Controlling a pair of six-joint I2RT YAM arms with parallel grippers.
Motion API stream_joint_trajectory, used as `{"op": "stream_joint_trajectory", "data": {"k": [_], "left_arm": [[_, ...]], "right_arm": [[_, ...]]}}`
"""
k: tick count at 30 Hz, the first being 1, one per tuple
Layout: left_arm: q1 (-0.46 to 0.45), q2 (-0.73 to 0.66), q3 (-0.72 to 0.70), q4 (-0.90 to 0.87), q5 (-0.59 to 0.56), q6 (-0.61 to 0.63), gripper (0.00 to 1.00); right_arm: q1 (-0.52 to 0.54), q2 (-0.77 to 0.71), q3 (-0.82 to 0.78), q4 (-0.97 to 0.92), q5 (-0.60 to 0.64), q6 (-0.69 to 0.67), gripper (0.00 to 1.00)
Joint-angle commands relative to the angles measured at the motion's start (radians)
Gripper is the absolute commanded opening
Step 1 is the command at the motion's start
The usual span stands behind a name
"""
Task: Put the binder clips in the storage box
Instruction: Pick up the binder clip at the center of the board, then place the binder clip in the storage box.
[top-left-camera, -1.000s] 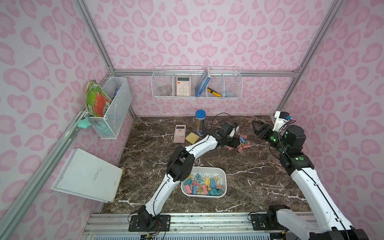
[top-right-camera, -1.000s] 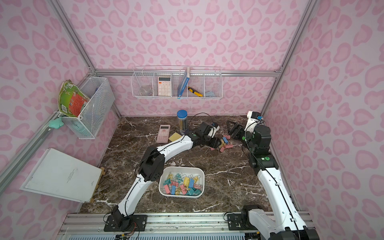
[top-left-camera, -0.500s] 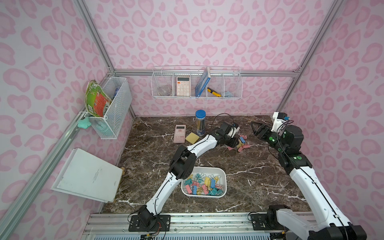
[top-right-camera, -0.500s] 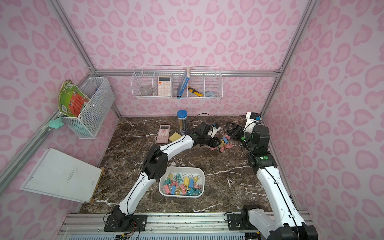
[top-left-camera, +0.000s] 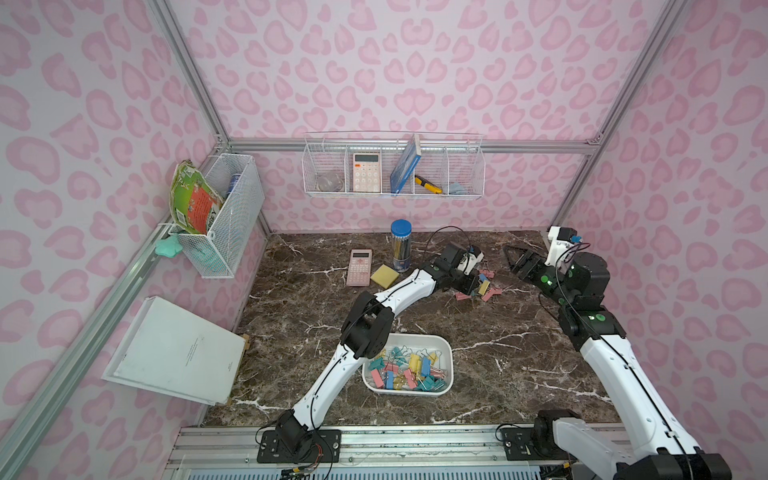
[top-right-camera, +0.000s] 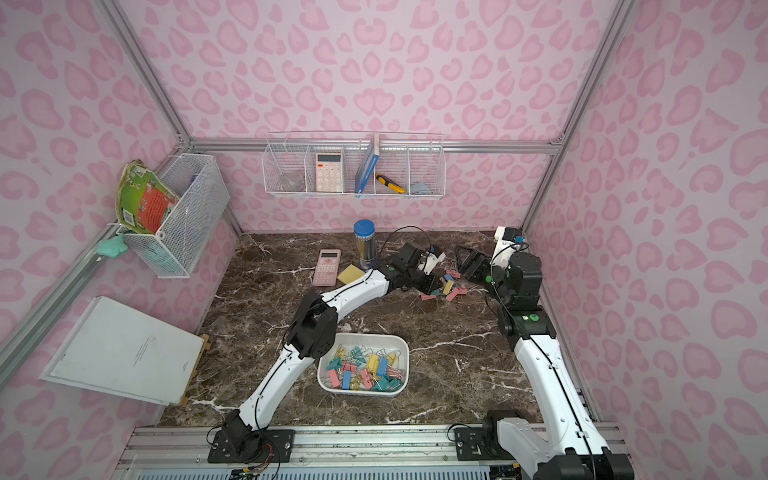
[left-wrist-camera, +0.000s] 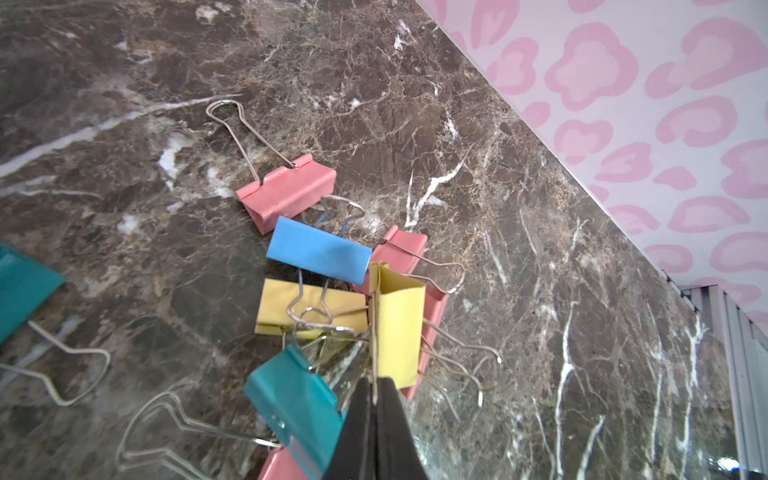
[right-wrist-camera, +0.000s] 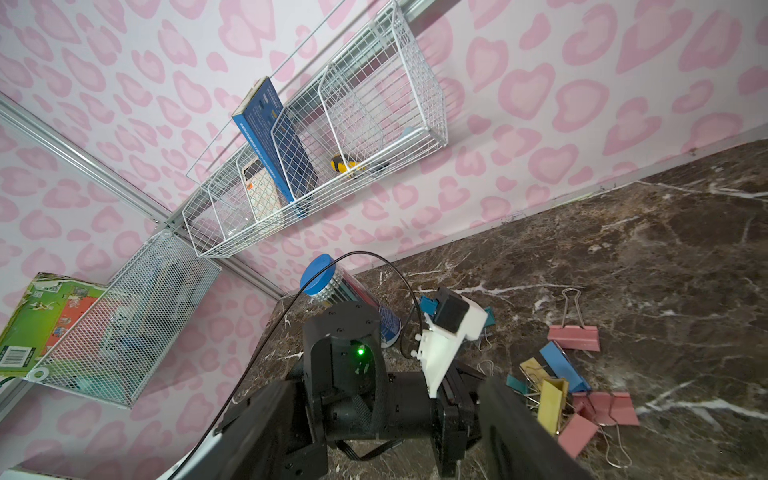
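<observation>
Left gripper (left-wrist-camera: 376, 401) is pinching the wire handle of a yellow binder clip (left-wrist-camera: 397, 328) — right gripper (top-left-camera: 513, 259) is hovering open nearby.

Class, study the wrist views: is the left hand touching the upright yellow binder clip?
Touching. The left wrist view shows the left hand pinched shut on the near end of the upright yellow binder clip, with no gap between them.

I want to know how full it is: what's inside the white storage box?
The storage box holds a loose heap of binder clips in pink, yellow, blue and teal. They hide most of its floor, and the left arm covers its back-left corner.
</observation>
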Motion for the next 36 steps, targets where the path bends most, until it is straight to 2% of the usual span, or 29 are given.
{"op": "stream_joint_trajectory", "data": {"k": [1, 6, 10, 15, 20, 23, 26, 29, 32, 36], "left_arm": [[-0.003, -0.054, -0.024, 0.031, 0.049, -0.044, 0.0], [-0.013, -0.168, -0.149, 0.108, 0.052, -0.104, 0.0], [-0.026, -0.274, -0.229, 0.091, 0.03, -0.134, 0.0], [-0.05, -0.506, -0.443, -0.038, -0.04, -0.178, 0.0], [-0.121, -0.801, -0.723, -0.271, -0.27, -0.176, 0.0], [-0.138, -0.91, -0.83, -0.416, -0.328, -0.216, 0.0], [-0.142, -0.956, -0.843, -0.595, -0.319, -0.255, 0.0], [-0.162, -0.979, -0.903, -0.633, -0.212, -0.266, 0.0], [-0.187, -0.964, -0.943, -0.63, -0.188, -0.28, 0.0], [-0.2, -0.895, -0.928, -0.673, -0.273, -0.296, 0.0]], "right_arm": [[-0.009, -0.012, -0.005, 0.02, -0.019, 0.009, 0.73], [-0.037, -0.025, -0.006, 0.025, -0.041, 0.024, 0.73], [-0.042, -0.032, -0.001, 0.026, -0.044, 0.031, 0.73], [-0.05, -0.037, 0.01, 0.013, -0.051, 0.032, 0.73], [-0.051, -0.023, 0.009, 0.022, -0.059, 0.036, 0.73], [-0.052, 0.0, 0.008, 0.027, -0.073, 0.03, 0.73], [-0.053, 0.019, 0.0, 0.041, -0.082, 0.037, 0.74], [-0.051, 0.034, -0.007, 0.053, -0.091, 0.036, 0.76], [-0.052, 0.051, -0.012, 0.063, -0.109, 0.033, 0.85], [-0.052, 0.07, -0.01, 0.075, -0.151, 0.033, 0.87]]}}
